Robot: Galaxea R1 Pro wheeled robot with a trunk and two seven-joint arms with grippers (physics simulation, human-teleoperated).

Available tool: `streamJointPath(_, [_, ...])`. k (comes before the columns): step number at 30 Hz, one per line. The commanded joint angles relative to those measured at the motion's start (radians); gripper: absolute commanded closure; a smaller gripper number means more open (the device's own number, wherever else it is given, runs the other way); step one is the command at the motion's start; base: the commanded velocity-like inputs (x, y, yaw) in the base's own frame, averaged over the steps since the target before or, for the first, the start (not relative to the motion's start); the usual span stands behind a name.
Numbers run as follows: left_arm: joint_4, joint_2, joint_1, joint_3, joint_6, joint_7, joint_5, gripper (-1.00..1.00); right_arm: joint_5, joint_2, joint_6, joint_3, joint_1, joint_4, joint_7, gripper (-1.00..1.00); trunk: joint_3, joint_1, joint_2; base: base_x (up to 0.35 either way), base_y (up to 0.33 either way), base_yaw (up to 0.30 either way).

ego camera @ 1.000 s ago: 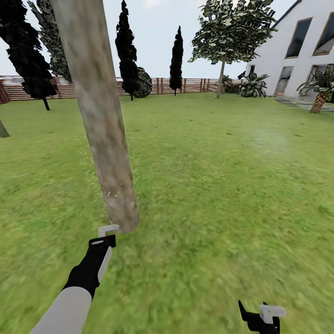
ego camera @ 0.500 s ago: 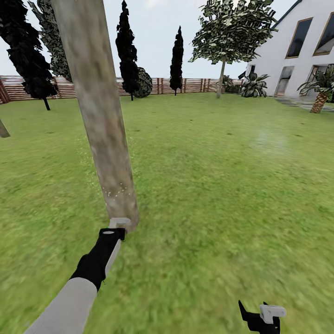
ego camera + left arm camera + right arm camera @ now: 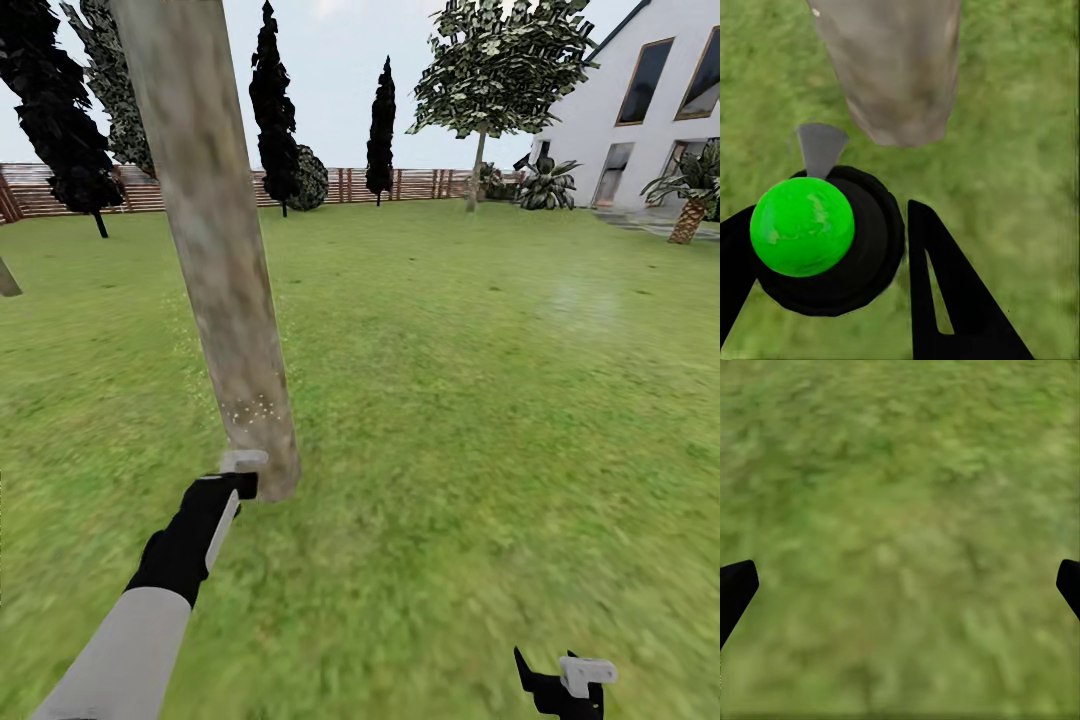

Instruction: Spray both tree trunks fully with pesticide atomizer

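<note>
- Head view, nearest: the right gripper [image 3: 565, 683] hangs low over the lawn [image 3: 480, 420]; in the right wrist view its two black fingertips [image 3: 735, 589] sit far apart at the frame's sides with only grass between them, so it is spread wide and holds nothing.
- The left gripper [image 3: 240, 472] reaches forward to the foot of the tree trunk [image 3: 215, 250]. In the left wrist view its black fingers [image 3: 945, 292] are closed around the pesticide atomizer [image 3: 821, 240], a black round body with a bright green cap and a grey nozzle pointed at the trunk base [image 3: 896, 67].
- Pale specks dot the bark low on the trunk, just above the left gripper.
- Farther back, a second tree [image 3: 500, 70] stands near the white house [image 3: 650, 110].
- Farthest, a brown slatted fence [image 3: 400, 184] bounds the lawn, with dark cypresses [image 3: 380, 125] in front of it.
</note>
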Motion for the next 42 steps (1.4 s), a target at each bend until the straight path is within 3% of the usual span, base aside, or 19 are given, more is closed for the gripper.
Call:
streamJointPath(1, [-0.019, -0.008, 0.0, -0.033, 0.019, -0.003, -0.011, 1.0, 0.002, 0.0, -0.002, -0.009, -0.001, 0.0, 0.008, -1.0, -0.001, 0.0, 0.0, -0.113, 0.005, 0.0])
streamJointPath(3, [-0.035, -0.032, -0.005, -0.077, 0.03, -0.003, -0.011, 1.0, 0.002, 0.0, -0.002, -0.009, -0.001, 0.0, 0.008, -1.0, -0.001, 0.0, 0.0, -0.157, 0.03, 0.0])
streamJointPath(6, [-0.052, -0.029, -0.007, -0.083, 0.036, -0.003, -0.011, 1.0, 0.002, 0.0, -0.002, -0.009, -0.001, 0.0, 0.008, -1.0, -0.001, 0.0, 0.0, -0.023, 0.004, 0.0])
streamJointPath(11, [-0.069, 0.04, -0.043, -0.07, 0.102, -0.007, -0.012, 1.0, 0.002, 0.0, -0.002, -0.009, -0.001, 0.0, 0.008, -1.0, -0.001, 0.0, 0.0, -0.001, 0.0, 0.0])
streamJointPath(14, [-0.074, 0.068, -0.056, -0.003, 0.114, -0.009, -0.009, 1.0, 0.002, 0.0, -0.002, -0.009, -0.001, 0.0, 0.008, -1.0, -0.001, 0.0, 0.0, 0.0, 0.0, 0.0])
streamJointPath(15, [-0.086, 0.063, -0.058, 0.009, 0.128, -0.009, -0.009, 1.0, 0.002, 0.0, -0.002, -0.009, -0.001, 0.0, 0.008, -1.0, -0.001, 0.0, 0.0, 0.0, 0.0, 0.0])
streamJointPath(17, [-0.103, 0.017, -0.099, 0.014, 0.224, -0.009, -0.01, 1.0, 0.002, 0.0, -0.002, -0.009, -0.001, 0.001, 0.008, -1.0, -0.001, 0.0, 0.0, 0.0, 0.0, 0.0])
streamJointPath(20, [-0.105, -0.011, -0.134, 0.014, 0.249, -0.008, -0.009, 1.0, 0.002, 0.0, -0.002, -0.009, -0.001, 0.002, 0.008, -1.0, -0.001, 0.0, 0.0, 0.0, 0.0, 0.0])
streamJointPath(23, [-0.104, 0.003, -0.142, 0.018, 0.272, -0.009, -0.014, 1.0, 0.002, 0.0, -0.002, -0.009, -0.001, 0.002, 0.008, -1.0, -0.001, 0.0, 0.0, 0.0, 0.0, 0.0])
streamJointPath(26, [-0.105, 0.069, -0.139, 0.017, 0.274, -0.01, -0.01, 1.0, 0.002, 0.0, -0.002, -0.009, -0.001, 0.002, 0.008, -1.0, -0.001, 0.0, 0.0, 0.0, 0.0, 0.0])
streamJointPath(29, [-0.125, 0.046, -0.137, -0.028, 0.279, -0.008, -0.011, 1.0, 0.002, 0.0, -0.002, -0.009, -0.001, 0.002, 0.008, -1.0, -0.001, 0.0, 0.0, 0.0, 0.0, 0.0])
streamJointPath(31, [-0.197, 0.02, -0.135, -0.064, 0.328, -0.009, -0.009, 1.0, 0.002, 0.0, -0.002, -0.009, -0.001, 0.002, 0.008, -1.0, -0.001, 0.0, 0.0, 0.0, 0.0, 0.0])
streamJointPath(33, [-0.223, 0.009, -0.134, -0.074, 0.349, -0.009, -0.008, 1.0, 0.002, 0.0, -0.002, -0.009, -0.001, 0.002, 0.008, -1.0, -0.001, 0.0, 0.0, 0.0, 0.0, 0.0])
streamJointPath(36, [-0.229, 0.031, -0.133, -0.064, 0.357, -0.031, -0.008, 1.0, 0.002, 0.0, -0.002, -0.009, -0.001, 0.002, 0.008, -1.0, -0.001, 0.0, 0.0, 0.0, 0.0, 0.0])
streamJointPath(39, [-0.229, 0.123, -0.133, -0.047, 0.357, -0.168, -0.012, 1.0, 0.002, 0.0, -0.002, -0.009, -0.001, 0.002, 0.008, -1.0, -0.001, 0.0, 0.0, 0.0, 0.0, 0.0])
streamJointPath(41, [-0.234, 0.149, -0.132, -0.049, 0.358, -0.219, -0.011, 1.0, 0.002, 0.0, -0.002, -0.009, -0.001, 0.002, 0.008, -1.0, -0.001, 0.0, 0.0, 0.0, 0.0, 0.0])
streamJointPath(42, [-0.239, 0.148, -0.132, -0.053, 0.358, -0.226, -0.011, 1.0, 0.002, 0.0, -0.002, -0.009, -0.001, 0.002, 0.008, -1.0, -0.001, 0.0, 0.0, 0.0, 0.0, 0.0])
